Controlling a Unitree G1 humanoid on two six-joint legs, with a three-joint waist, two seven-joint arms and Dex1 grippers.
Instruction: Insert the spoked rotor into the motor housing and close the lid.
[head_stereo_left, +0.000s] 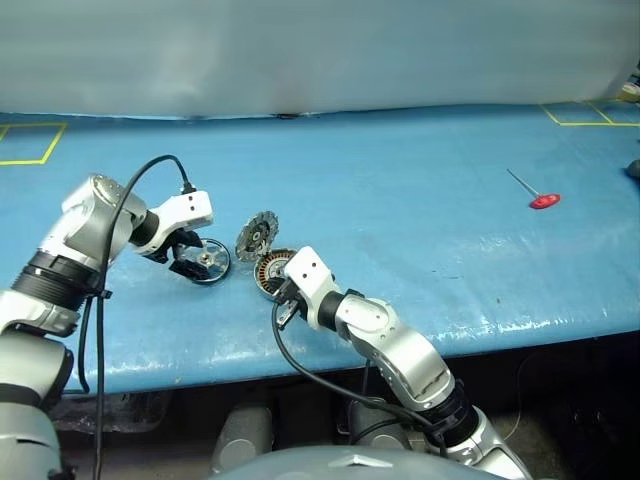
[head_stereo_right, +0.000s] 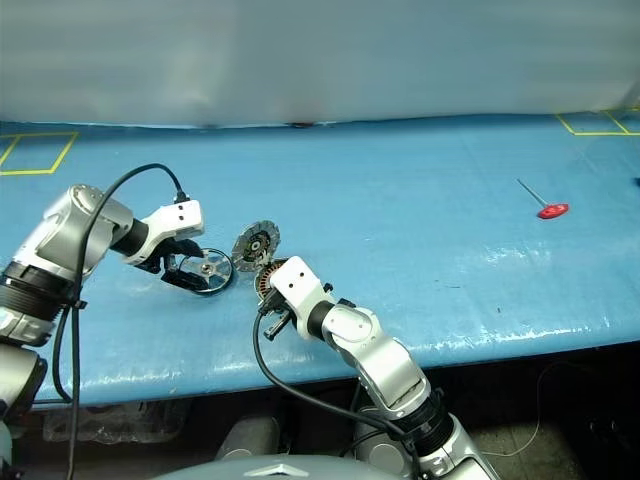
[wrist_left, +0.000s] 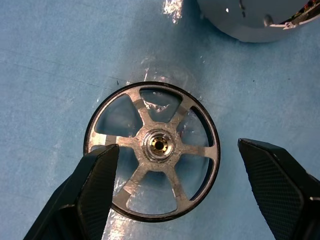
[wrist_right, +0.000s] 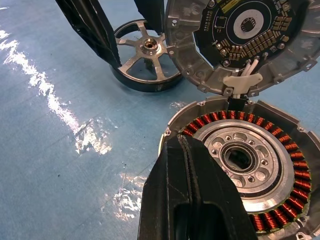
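Left eye view takes in the whole blue counter (head_stereo_left: 420, 260), with the task's parts grouped at its near left and a red-handled tool (head_stereo_left: 541, 199) lying well apart at the far right. From largest to smallest: the motor housing (wrist_right: 260, 165) sits open on the counter near the front edge, and the right wrist view best reveals its ring of copper windings and silver centre hub. The lid (wrist_right: 240, 40) stands tilted up from the housing's far edge, its dark inner face with a circuit board readable in that same close view, while the head views give just a small grey disc. The spoked rotor (wrist_left: 152, 150) lies flat just left of the housing; the left wrist view shows its silver spokes and brass-coloured hub. The left claw (wrist_left: 175, 195) is spread wide over the rotor, one finger on either side. The right claw (wrist_right: 192, 200) is pressed together, holding nothing, at the housing's near rim.
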